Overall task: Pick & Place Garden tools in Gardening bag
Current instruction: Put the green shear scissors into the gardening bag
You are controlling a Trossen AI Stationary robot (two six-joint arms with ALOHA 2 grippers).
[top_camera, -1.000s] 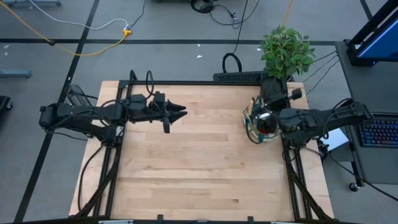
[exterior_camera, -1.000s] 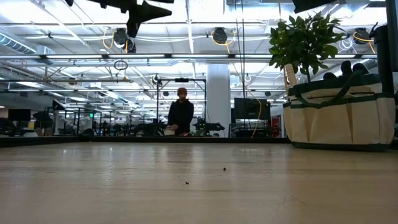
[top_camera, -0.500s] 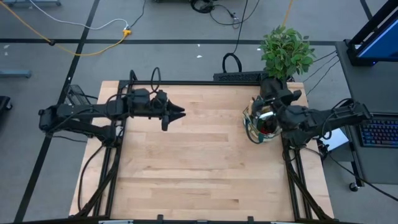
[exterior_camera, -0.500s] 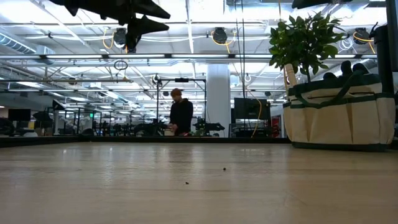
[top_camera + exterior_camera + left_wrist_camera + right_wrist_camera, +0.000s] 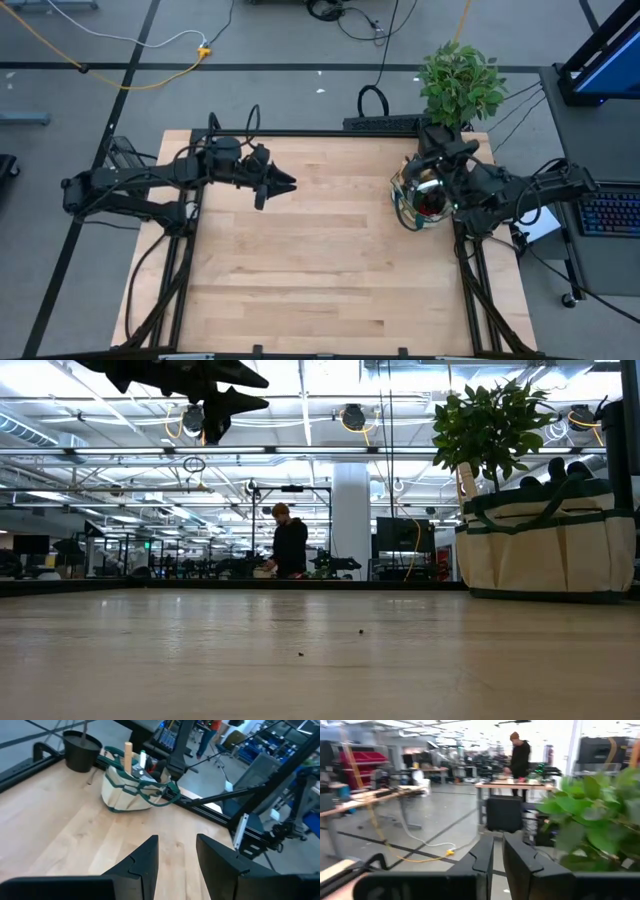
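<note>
The beige gardening bag (image 5: 418, 203) with dark green trim stands at the table's far right; it also shows in the low view (image 5: 545, 550) and the left wrist view (image 5: 131, 790). Tools stand in it, and a wooden handle (image 5: 128, 754) sticks up out of it. My left gripper (image 5: 288, 183) is open and empty, high above the far left part of the table, and points toward the bag (image 5: 176, 855). My right gripper (image 5: 443, 155) hangs above the bag's far side. Its fingers (image 5: 485, 862) stand almost together, with nothing between them.
A leafy potted plant (image 5: 460, 82) in a black pot (image 5: 80, 751) stands just beyond the bag at the far right corner. A black frame rail (image 5: 210, 812) runs along the table's edge. A person (image 5: 290, 540) stands at a bench far off in the room.
My left arm has drawn back a little toward the table's left edge, and its gripper has tipped downward and come lower in the low view. My right gripper has turned a little above the bag's far side. The bag has stayed where it was.
</note>
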